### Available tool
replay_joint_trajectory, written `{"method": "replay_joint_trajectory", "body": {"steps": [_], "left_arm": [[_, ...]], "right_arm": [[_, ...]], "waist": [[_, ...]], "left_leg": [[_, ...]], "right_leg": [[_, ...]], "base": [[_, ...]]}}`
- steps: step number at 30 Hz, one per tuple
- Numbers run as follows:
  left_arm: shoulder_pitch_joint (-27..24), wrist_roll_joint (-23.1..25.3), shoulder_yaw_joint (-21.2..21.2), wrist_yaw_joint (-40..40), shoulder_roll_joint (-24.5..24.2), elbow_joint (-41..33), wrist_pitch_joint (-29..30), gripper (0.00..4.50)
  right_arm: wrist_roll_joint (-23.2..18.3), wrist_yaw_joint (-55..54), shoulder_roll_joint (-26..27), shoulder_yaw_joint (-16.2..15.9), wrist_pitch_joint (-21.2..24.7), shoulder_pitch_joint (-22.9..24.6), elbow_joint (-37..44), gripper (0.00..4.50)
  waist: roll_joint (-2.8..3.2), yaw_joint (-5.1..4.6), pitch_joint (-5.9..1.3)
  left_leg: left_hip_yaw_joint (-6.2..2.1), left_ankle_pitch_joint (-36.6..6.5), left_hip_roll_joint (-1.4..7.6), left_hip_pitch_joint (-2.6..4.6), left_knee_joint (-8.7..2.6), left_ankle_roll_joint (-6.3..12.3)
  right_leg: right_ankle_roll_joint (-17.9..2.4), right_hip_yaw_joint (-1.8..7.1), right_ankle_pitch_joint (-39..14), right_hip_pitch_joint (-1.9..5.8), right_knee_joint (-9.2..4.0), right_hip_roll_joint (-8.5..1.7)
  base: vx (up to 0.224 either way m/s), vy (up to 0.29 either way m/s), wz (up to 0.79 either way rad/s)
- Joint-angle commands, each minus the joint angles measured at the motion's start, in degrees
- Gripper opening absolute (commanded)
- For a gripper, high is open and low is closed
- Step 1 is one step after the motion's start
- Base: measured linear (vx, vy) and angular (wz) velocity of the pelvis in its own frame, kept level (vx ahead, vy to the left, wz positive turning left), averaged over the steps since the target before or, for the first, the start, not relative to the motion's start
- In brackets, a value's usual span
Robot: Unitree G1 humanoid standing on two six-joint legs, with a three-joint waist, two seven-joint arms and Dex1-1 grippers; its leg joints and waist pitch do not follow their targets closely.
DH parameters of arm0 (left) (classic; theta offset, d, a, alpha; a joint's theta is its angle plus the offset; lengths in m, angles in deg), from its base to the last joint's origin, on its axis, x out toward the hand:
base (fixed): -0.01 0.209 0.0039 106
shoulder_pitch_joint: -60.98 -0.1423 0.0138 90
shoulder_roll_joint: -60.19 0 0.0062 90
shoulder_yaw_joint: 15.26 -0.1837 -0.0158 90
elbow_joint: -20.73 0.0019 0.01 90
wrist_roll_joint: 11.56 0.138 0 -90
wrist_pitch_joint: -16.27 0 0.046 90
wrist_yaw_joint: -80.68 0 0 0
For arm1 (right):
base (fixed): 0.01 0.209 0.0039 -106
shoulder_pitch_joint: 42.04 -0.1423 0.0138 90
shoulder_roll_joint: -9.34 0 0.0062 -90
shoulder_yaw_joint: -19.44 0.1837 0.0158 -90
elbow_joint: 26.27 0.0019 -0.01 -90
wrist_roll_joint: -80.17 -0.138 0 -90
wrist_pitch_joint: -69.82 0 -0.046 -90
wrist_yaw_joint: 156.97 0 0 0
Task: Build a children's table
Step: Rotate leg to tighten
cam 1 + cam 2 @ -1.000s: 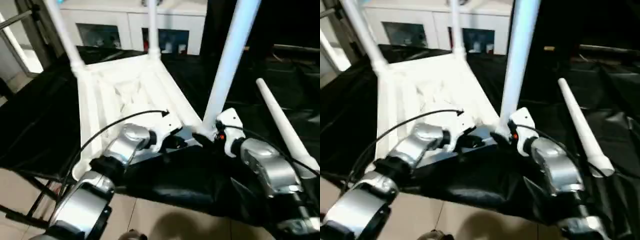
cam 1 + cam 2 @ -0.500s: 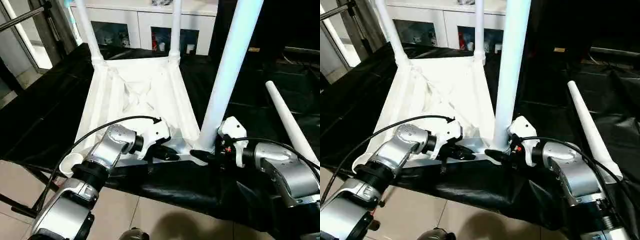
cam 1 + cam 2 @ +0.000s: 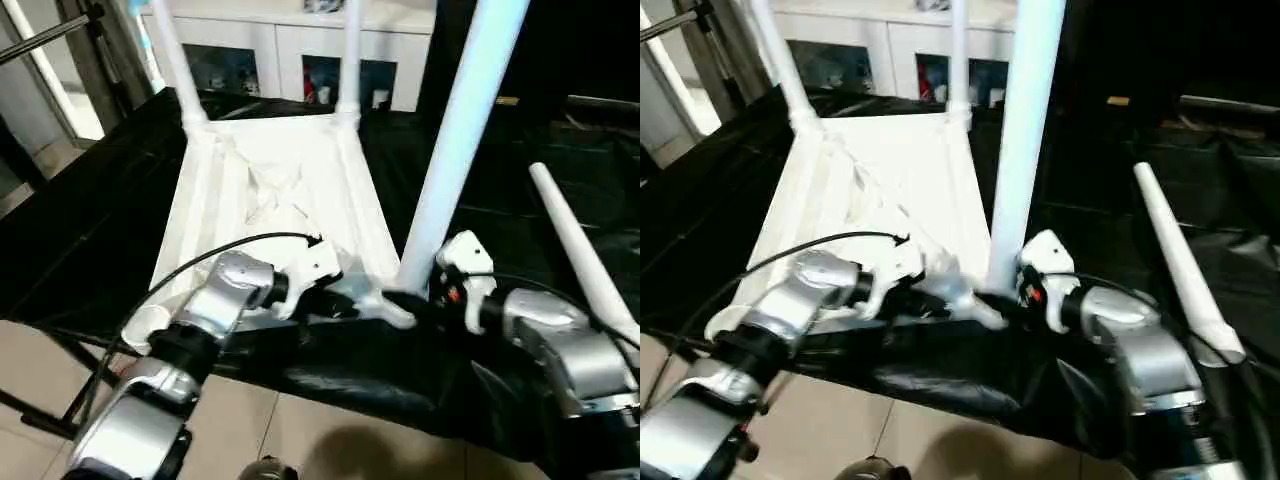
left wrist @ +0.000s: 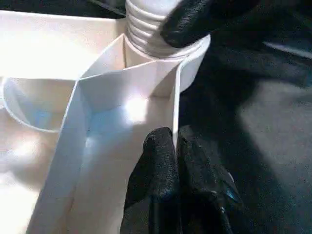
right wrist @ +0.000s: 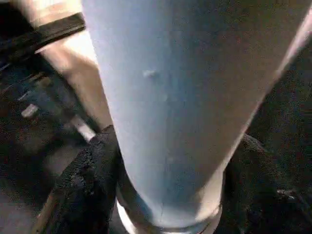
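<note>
The children's table top (image 3: 270, 190) lies upside down on black cloth, ribbed underside up. Two legs (image 3: 170, 55) (image 3: 351, 50) stand in its far corners. A third leg (image 3: 455, 130) stands in the near right corner socket. My right gripper (image 3: 405, 300) is at this leg's base, with a black finger (image 5: 87, 180) pressed on either side of the tube (image 5: 185, 87). My left gripper (image 4: 175, 146) is shut on the thin near rim of the top, just left of that socket. A loose leg (image 3: 580, 250) lies on the cloth to the right.
A white glass-door cabinet (image 3: 290, 40) stands behind the work surface. The black cloth (image 3: 90, 230) hangs over the near edge, with tiled floor (image 3: 300, 440) below. A metal frame (image 3: 40, 40) is at the far left.
My right gripper's fingers have drawn in around the base of the near right leg. The left gripper keeps its hold on the rim. The camera has shifted.
</note>
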Motion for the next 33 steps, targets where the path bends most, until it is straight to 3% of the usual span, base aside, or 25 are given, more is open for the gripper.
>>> {"method": "replay_joint_trajectory", "body": {"steps": [1, 3, 4, 7, 9, 10, 12, 15, 17, 24, 31, 33], "left_arm": [[4.03, 0.37, 2.05, 9.33, 4.61, 3.06, 2.35, 0.0], [5.05, 0.52, 2.7, 12.42, 5.91, 4.36, 3.39, 0.0], [6.07, 0.35, 3.57, 15.38, 7.14, 5.57, 4.41, 0.0], [8.93, -0.12, 5.22, 21.8, 10.56, 8.6, 5.89, 0.0], [10.1, -0.31, 5.53, 23.24, 12.14, 9.59, 5.8, 0.0], [10.19, -0.32, 5.51, 23.17, 12.28, 9.65, 5.68, 0.0], [10.57, -0.32, 5.17, 21.79, 12.95, 9.83, 4.64, 0.0], [10.47, -0.06, 4.72, 20.51, 12.83, 9.78, 3.64, 0.0], [9.7, 0.31, 3.82, 18.18, 11.63, 9.54, 1.83, 0.0], [6.85, -0.3, 2.36, 7.93, 6.58, 6.95, -2.73, 0.0], [2.84, -2.33, -0.25, -5.35, 0.9, 0.18, -4.41, 0.0], [2.23, -2.41, -0.64, -7.36, -0.12, -0.59, -4.62, 0.0]], "right_arm": [[1.59, -12.08, 6.92, 0.79, 3.2, -1.28, -7.29, 2.61], [1.96, -16.41, 9.12, 2.15, 3.68, -2.15, -9.4, 2.61], [2.05, -19.69, 10.86, 3.23, 4.13, -3.06, -11.12, 2.61], [1.71, -25.99, 15.34, 5.52, 3.96, -6.39, -15.49, 2.61], [1.06, -26.69, 17.09, 6.13, 3.11, -8.26, -17.23, 2.61], [1.03, -26.54, 17.18, 6.07, 3.03, -8.42, -17.29, 2.61], [0.88, -24.77, 17.45, 5.48, 2.73, -9.21, -17.1, 3.31], [1.15, -23.77, 17.23, 5.06, 2.75, -9.3, -16.72, 3.31], [1.84, -21.64, 15.61, 3.95, 2.03, -8.83, -15.6, 3.74], [2.22, -5.69, 5.01, -1.69, -0.42, -4.96, -9.53, 3.74], [0.23, 6.63, -3.42, -3.23, -1.88, -1.74, -3.98, 3.74], [-0.59, 8.14, -4.49, -2.9, -2.27, -1.41, -3.48, 3.74]], "waist": [[-0.99, -0.62, -3.35], [-1.05, -1.35, -3.22], [-0.76, -1.62, -3.2], [-0.84, -2.37, -3.18], [-0.52, -2.6, -3.34], [-0.67, -2.72, -3.41], [-0.61, -2.75, -3.6], [-0.77, -2.82, -3.78], [-0.87, -2.76, -3.92], [-0.79, -2.04, -3.96], [-0.55, -1.1, -3.81], [-0.73, -0.6, -3.82]], "left_leg": [[-3.18, -18.38, 5.31, 1.67, -5.05, -1.6], [-3.48, -20.03, 5.17, 1.74, -5.23, -2.92], [-3.52, -20.62, 5.01, 1.74, -5.19, -3.15], [-3.57, -21.87, 4.91, 1.83, -5.24, -3.37], [-3.61, -21.03, 4.91, 1.63, -5.38, -2.99], [-3.56, -20.5, 4.97, 1.55, -5.44, -2.72], [-3.4, -18.56, 4.99, 1.35, -5.42, -2.04], [-3.08, -16.03, 4.93, 1.17, -5.17, -0.34], [-2.92, -14.27, 4.8, 0.96, -4.92, 0.71], [-2.77, -12.03, 5.2, 0.91, -4.64, 3.13], [-2.56, -13.79, 5.75, 1.39, -4.81, 2.42], [-2.59, -13.83, 5.83, 1.36, -4.82, 2.11]], "right_leg": [[-10.41, 3.67, -21.91, 1.51, -5.52, -5.92], [-9.75, 3.48, -24.29, 1.52, -5.73, -5.93], [-9.06, 3.48, -25.62, 1.44, -5.96, -6.05], [-8.46, 3.47, -26.15, 1.36, -6.3, -5.92], [-8.24, 3.41, -23.85, 1.59, -6.21, -5.78], [-8.62, 3.45, -21.62, 1.64, -6.14, -5.71], [-9.62, 3.51, -17.18, 1.91, -5.67, -5.61], [-11.27, 3.5, -13.21, 2.06, -5.31, -5.64], [-11.65, 3.47, -12.11, 2.33, -5.17, -5.65], [-13.04, 3.45, -8.15, 2.55, -4.65, -5.56], [-13.96, 3.64, -9.87, 1.98, -4.52, -5.48], [-14.01, 3.7, -10.5, 2.04, -4.49, -5.74]], "base": [[0.0, 0.0, 0.0], [-0.025, 0.0, -0.02], [0.0, 0.0, 0.0], [0.0, 0.0, 0.0], [0.0, 0.0, 0.0], [0.0, 0.0, 0.0], [0.0, 0.0, 0.0], [0.0, 0.0, 0.0], [0.0, 0.0, 0.0], [0.0, 0.0, 0.0], [0.0, 0.0, 0.0], [0.0, 0.0, 0.0]]}}
